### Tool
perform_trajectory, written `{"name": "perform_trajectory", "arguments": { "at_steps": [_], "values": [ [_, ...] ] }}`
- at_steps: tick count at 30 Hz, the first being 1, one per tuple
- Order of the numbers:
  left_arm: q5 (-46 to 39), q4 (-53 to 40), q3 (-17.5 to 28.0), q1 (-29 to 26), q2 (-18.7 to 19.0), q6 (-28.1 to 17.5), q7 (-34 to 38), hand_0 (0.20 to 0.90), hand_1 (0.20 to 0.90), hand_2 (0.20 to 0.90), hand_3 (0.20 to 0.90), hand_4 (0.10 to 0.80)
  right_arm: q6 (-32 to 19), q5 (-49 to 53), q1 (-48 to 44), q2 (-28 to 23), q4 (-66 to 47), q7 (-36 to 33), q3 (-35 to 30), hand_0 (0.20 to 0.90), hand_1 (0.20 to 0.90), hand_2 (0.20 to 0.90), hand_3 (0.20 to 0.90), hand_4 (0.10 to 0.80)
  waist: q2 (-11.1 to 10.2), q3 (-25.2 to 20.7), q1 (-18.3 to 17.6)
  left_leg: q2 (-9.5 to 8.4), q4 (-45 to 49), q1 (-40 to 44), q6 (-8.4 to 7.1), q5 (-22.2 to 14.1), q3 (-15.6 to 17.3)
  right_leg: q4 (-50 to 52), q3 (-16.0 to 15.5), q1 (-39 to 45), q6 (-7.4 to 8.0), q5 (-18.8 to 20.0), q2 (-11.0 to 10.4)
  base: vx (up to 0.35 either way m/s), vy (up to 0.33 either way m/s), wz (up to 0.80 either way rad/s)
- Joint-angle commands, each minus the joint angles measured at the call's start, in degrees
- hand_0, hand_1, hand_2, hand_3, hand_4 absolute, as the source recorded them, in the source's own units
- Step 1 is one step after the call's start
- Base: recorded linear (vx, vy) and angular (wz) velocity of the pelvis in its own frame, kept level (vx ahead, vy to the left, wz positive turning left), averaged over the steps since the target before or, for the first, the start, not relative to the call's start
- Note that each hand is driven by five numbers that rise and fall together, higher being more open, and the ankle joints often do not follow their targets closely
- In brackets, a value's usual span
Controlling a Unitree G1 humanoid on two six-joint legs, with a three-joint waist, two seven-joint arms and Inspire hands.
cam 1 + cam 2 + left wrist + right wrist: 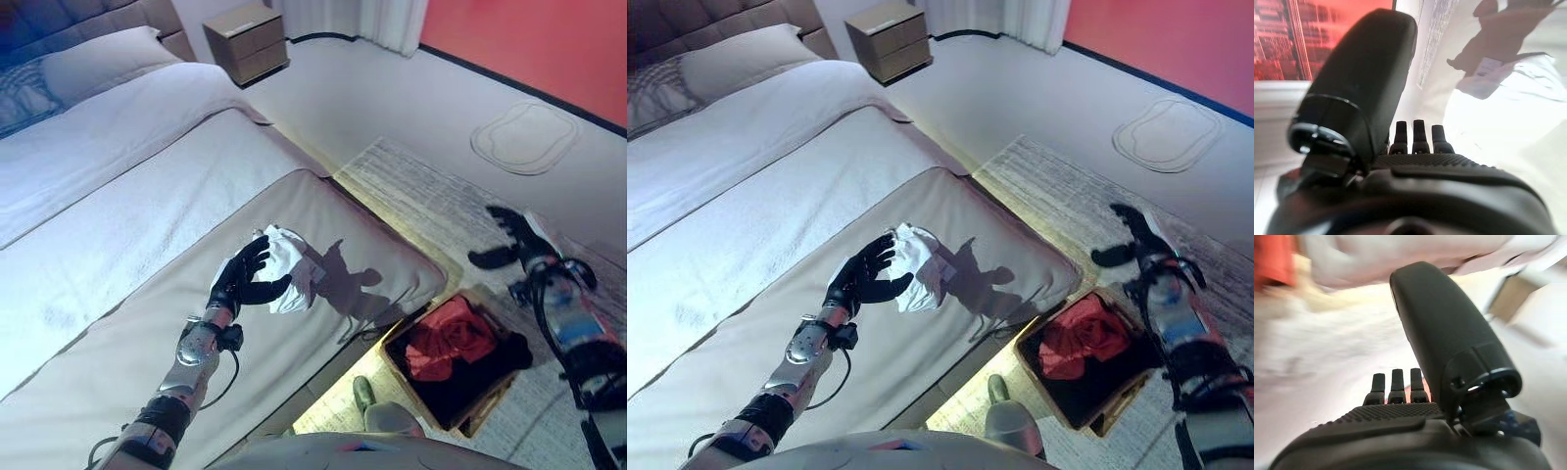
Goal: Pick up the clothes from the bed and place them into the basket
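Left eye view: left hand [243,279] spread wide and empty, fingers reaching at the edge of the white garment [291,264], crumpled on the bed [118,235] near its foot corner. Right hand [509,245] open and moving over the rug [431,196]. Basket [468,419] beside the bed already holds red cloth [451,345]. Garment judged light, soft and limp; best gathered at its bunched middle.
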Motion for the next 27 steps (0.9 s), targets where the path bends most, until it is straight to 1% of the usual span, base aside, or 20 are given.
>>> {"name": "perform_trajectory", "arguments": {
  "at_steps": [1,2,5,8,11,14,17,18,19,20,23,25,26,27],
  "values": [
    [1.5,-3.6,-0.9,-6.2,4.2,-8.0,1.0,0.900,0.900,0.900,0.900,0.800,-0.2,-1.2,-12.9,-2.5,0.6,-0.2,3.9,0.900,0.900,0.900,0.900,0.800,-4.8,0.1,4.5,-2.64,4.9,-1.5,0.99,-7.6,-3.4,4.8,-2.4,-1.3,-1.30,-3.9,-0.2,-0.019,-0.035,0.52],
    [1.1,-3.8,-1.0,-6.4,4.2,-7.8,1.3,0.900,0.900,0.900,0.900,0.800,-0.1,-1.3,-13.6,-2.5,1.0,0.3,4.6,0.900,0.900,0.900,0.900,0.800,-4.8,0.4,4.8,-2.66,5.1,-1.7,0.95,-7.5,-3.7,5.0,-2.8,-1.3,-1.41,-4.1,-0.4,-0.003,-0.029,0.48],
    [-0.8,-5.0,-0.8,-7.6,4.6,-7.5,1.0,0.900,0.900,0.900,0.900,0.800,0.0,-0.9,-16.7,-1.8,4.1,1.3,8.2,0.900,0.900,0.900,0.900,0.800,-4.8,1.7,6.7,-2.98,6.7,-3.2,0.86,-7.5,-5.8,7.1,-5.5,-1.7,-2.17,-5.6,-1.0,0.053,-0.028,0.46],
    [-4.2,-6.5,-0.6,-7.6,4.8,-7.3,0.3,0.900,0.900,0.900,0.900,0.800,-0.7,0.9,-20.5,-1.0,8.3,3.1,10.3,0.900,0.900,0.900,0.900,0.800,-4.7,3.4,8.8,-3.51,9.5,-5.0,0.73,-8.0,-7.7,9.0,-7.9,-2.1,-3.01,-6.8,-1.6,0.080,-0.009,0.42],
    [-6.3,-8.3,-0.5,-7.5,5.1,-8.1,-0.7,0.900,0.900,0.900,0.900,0.800,-1.5,0.3,-23.6,-0.4,10.9,3.2,12.1,0.900,0.900,0.900,0.900,0.800,-4.1,6.4,10.9,-4.36,13.1,-8.6,0.77,-8.3,-10.0,12.6,-9.7,-4.1,-4.05,-8.4,-2.0,0.006,0.010,0.30],
    [-5.9,-9.4,-0.7,-7.9,6.0,-9.7,-0.5,0.900,0.900,0.900,0.900,0.800,-1.1,0.5,-27.1,-0.4,12.0,3.0,14.2,0.900,0.900,0.900,0.900,0.800,-3.6,9.9,12.5,-5.15,16.7,-12.2,0.78,-8.5,-11.8,15.3,-11.0,-6.9,-4.46,-9.0,-2.8,-0.052,-0.016,0.30],
    [-7.3,-10.6,-0.8,-7.4,6.8,-10.7,1.0,0.900,0.900,0.900,0.900,0.800,-0.6,0.7,-28.5,0.5,12.5,2.8,15.8,0.900,0.900,0.900,0.900,0.800,-2.5,12.9,13.4,-6.08,19.1,-14.9,0.84,-8.5,-13.5,17.2,-12.0,-8.6,-4.96,-9.4,-3.6,0.010,-0.008,0.20],
    [-8.1,-11.2,-0.6,-6.9,6.9,-11.0,1.1,0.900,0.900,0.900,0.900,0.800,-0.6,0.4,-28.8,0.7,12.8,2.6,16.2,0.900,0.900,0.900,0.900,0.800,-2.2,13.5,13.7,-6.37,19.8,-15.7,1.02,-8.6,-13.8,18.4,-12.1,-9.5,-5.20,-9.8,-3.7,0.008,0.030,0.25],
    [-9.8,-12.7,0.0,-6.3,7.1,-11.1,1.1,0.900,0.900,0.900,0.900,0.800,-0.5,0.2,-29.7,1.0,13.8,1.9,16.9,0.900,0.900,0.900,0.900,0.800,-1.5,14.9,14.5,-7.14,20.9,-17.6,1.43,-8.6,-14.5,20.1,-12.5,-11.6,-5.45,-10.3,-4.0,-0.014,0.029,0.26],
    [-10.3,-13.1,0.1,-6.2,7.2,-11.0,1.0,0.900,0.900,0.900,0.900,0.800,-0.4,0.1,-30.0,1.0,14.0,1.9,17.0,0.900,0.900,0.900,0.900,0.800,-1.4,15.2,14.7,-7.32,21.3,-18.2,1.54,-8.6,-14.6,20.6,-12.6,-12.2,-5.49,-10.4,-4.1,-0.039,0.001,0.24],
    [-12.8,-15.2,1.1,-5.3,7.6,-10.0,0.7,0.900,0.900,0.900,0.900,0.800,0.3,2.2,-31.8,1.4,15.7,0.5,17.8,0.900,0.900,0.900,0.900,0.800,-0.7,17.8,16.1,-8.68,25.4,-22.8,2.04,-9.2,-15.7,23.7,-13.7,-15.8,-5.88,-11.0,-4.4,-0.065,-0.057,0.19],
    [-13.1,-15.6,1.1,-5.0,7.8,-10.1,0.6,0.900,0.900,0.900,0.900,0.800,1.0,3.3,-34.4,2.1,17.1,0.1,18.1,0.900,0.900,0.900,0.900,0.800,-0.3,19.9,17.1,-9.53,27.6,-26.0,2.57,-9.2,-16.1,26.0,-14.2,-19.1,-5.63,-10.9,-4.7,-0.109,-0.042,0.22],
    [-13.4,-15.9,0.7,-4.6,8.0,-10.4,0.6,0.900,0.900,0.900,0.900,0.800,1.4,3.9,-35.4,2.1,17.4,-0.1,18.6,0.900,0.900,0.900,0.900,0.800,-0.2,19.9,17.4,-9.74,28.6,-28.0,2.78,-9.4,-16.0,26.9,-14.2,-21.0,-5.56,-10.9,-4.8,-0.112,0.001,0.22],
    [-12.8,-17.3,-0.1,-4.1,8.1,-10.3,1.5,0.900,0.900,0.900,0.900,0.800,2.0,4.8,-37.0,2.7,18.1,-0.1,19.0,0.900,0.900,0.900,0.900,0.800,0.2,19.9,17.8,-10.13,30.4,-31.7,3.09,-9.6,-15.9,29.0,-14.4,-24.7,-5.64,-11.1,-4.9,-0.066,0.021,0.18]
  ]
}}
